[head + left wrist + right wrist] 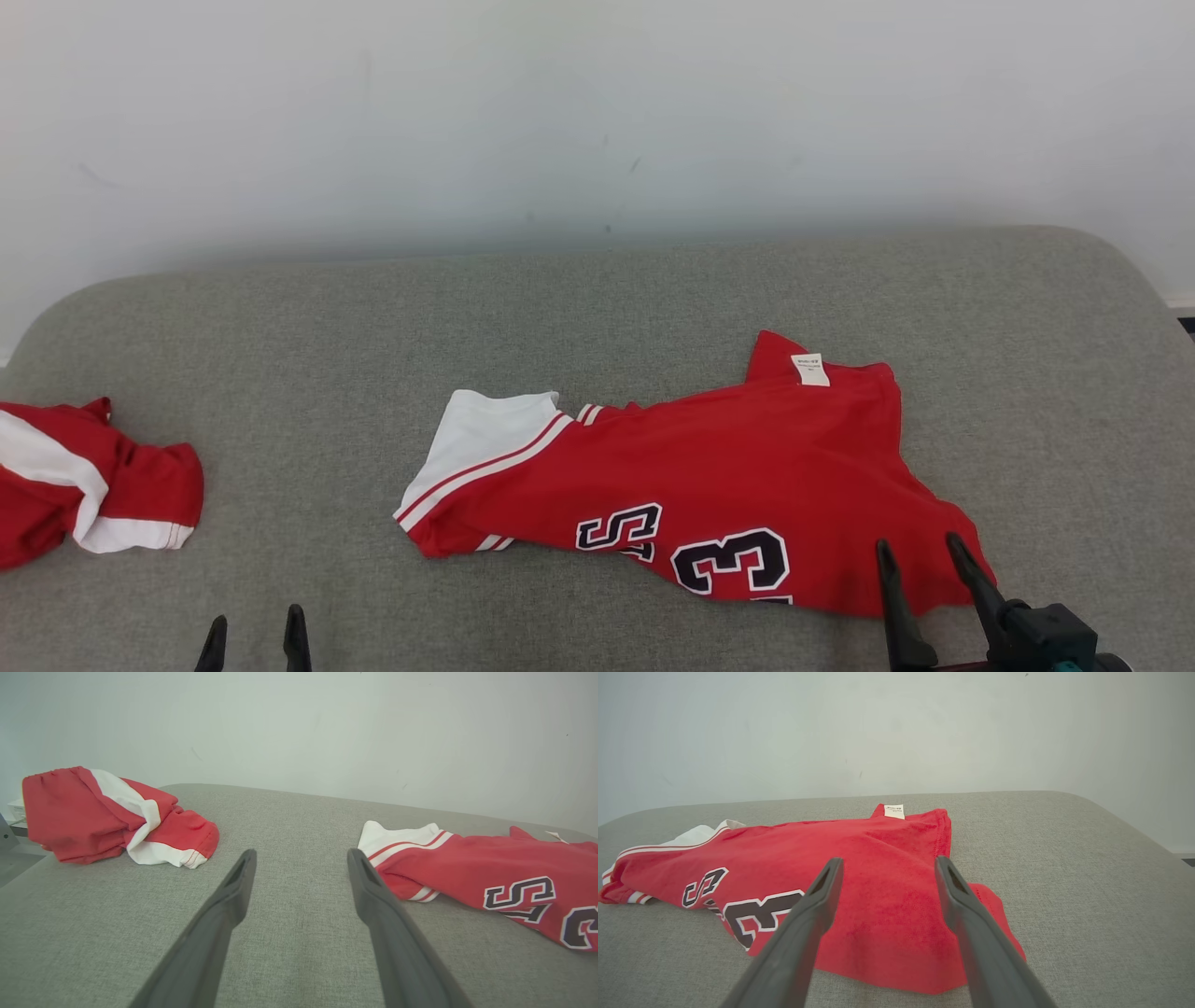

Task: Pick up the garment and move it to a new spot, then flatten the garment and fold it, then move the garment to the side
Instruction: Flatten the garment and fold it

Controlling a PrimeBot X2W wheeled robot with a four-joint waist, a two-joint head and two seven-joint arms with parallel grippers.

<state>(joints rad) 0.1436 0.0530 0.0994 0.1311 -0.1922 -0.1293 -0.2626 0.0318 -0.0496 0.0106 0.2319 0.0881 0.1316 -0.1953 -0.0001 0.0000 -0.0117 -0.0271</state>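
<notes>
A red jersey, the garment (709, 467), lies partly crumpled on the grey cushioned surface (597, 308), right of centre. It has a white sleeve with red stripes at its left end, dark numerals near the front edge and a white label at the back. My right gripper (918, 543) is open over the garment's near right corner, and the right wrist view shows the red cloth (859, 844) under and beyond my open gripper (889, 860). At the lower left my left gripper (254, 618) is open over bare surface; in its wrist view my gripper (301, 854) has the garment (490, 868) to its right.
A second red and white garment (93, 476) lies bunched at the surface's left edge, also seen at the upper left in the left wrist view (93, 812). A pale wall (597, 112) rises right behind the surface. The surface's corners are rounded.
</notes>
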